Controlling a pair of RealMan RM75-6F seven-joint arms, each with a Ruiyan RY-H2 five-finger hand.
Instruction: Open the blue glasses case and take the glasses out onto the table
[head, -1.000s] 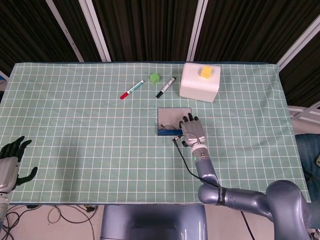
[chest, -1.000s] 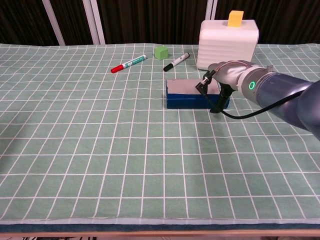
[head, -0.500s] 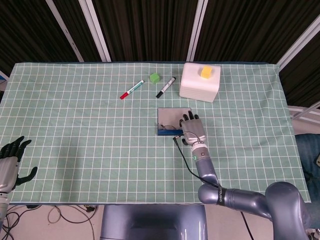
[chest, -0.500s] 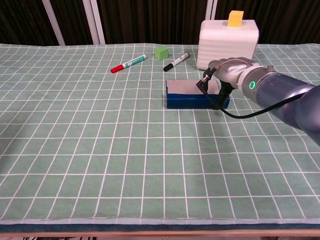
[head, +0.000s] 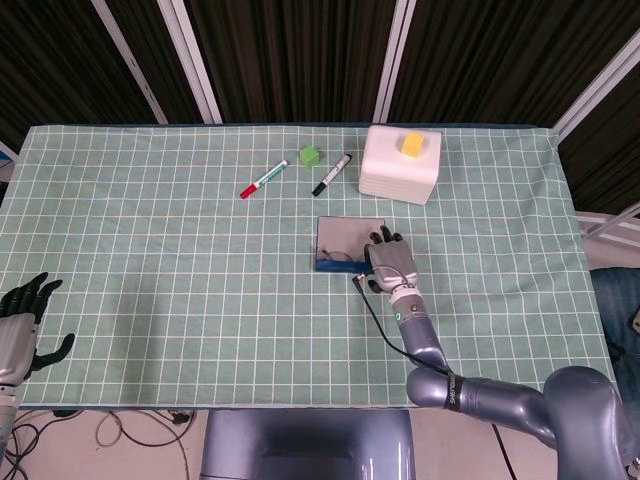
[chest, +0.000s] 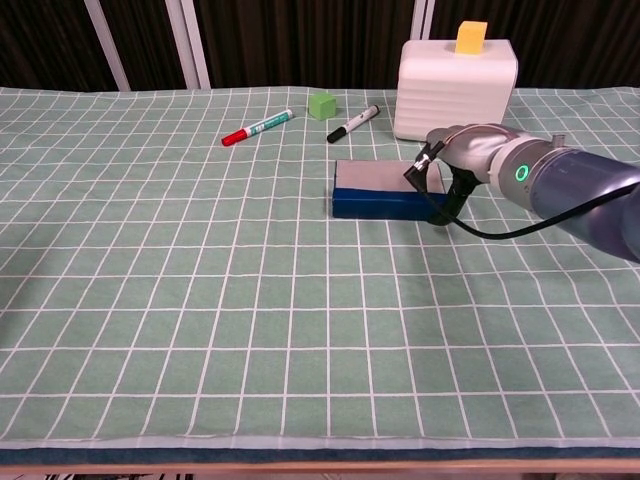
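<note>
The blue glasses case (head: 340, 235) lies open at the table's middle, its grey lining facing up; the chest view shows its blue front wall (chest: 375, 204). Thin-framed glasses (head: 338, 256) show faintly inside, near the front edge. My right hand (head: 393, 262) lies over the case's right end, fingers reaching inside and the thumb down its front (chest: 468, 152). Whether the fingers pinch the glasses is hidden. My left hand (head: 20, 320) hangs at the near left table edge, fingers spread, holding nothing.
A white box (head: 401, 165) with a yellow block (head: 411, 143) on top stands just behind the case. Further left lie a black marker (head: 331, 174), a green cube (head: 309, 156) and a red-capped marker (head: 263, 180). A green checked cloth covers the table.
My right hand has slid a little to the right along the case's right end, and its wrist has swung right. The left hand has not moved.
</note>
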